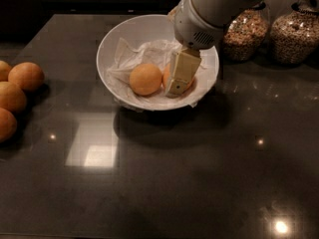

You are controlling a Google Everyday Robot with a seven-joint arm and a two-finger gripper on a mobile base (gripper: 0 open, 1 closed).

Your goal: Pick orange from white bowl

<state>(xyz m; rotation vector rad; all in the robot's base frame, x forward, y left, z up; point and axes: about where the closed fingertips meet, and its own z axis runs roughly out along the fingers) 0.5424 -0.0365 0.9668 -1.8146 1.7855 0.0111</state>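
Four oranges (19, 96) cluster at the table's (174, 178) left edge. Further right stands the white bowl (130, 31), lined with paper (135, 54). The orange (145, 79) lies in it, left of centre, touching a deeper-orange fruit (166, 77). The gripper (178, 84) reaches down into the bowl in front of that second fruit, just beside the orange; whether it is clenched or released cannot be told. Two grain jars (246, 36) stand at the right.
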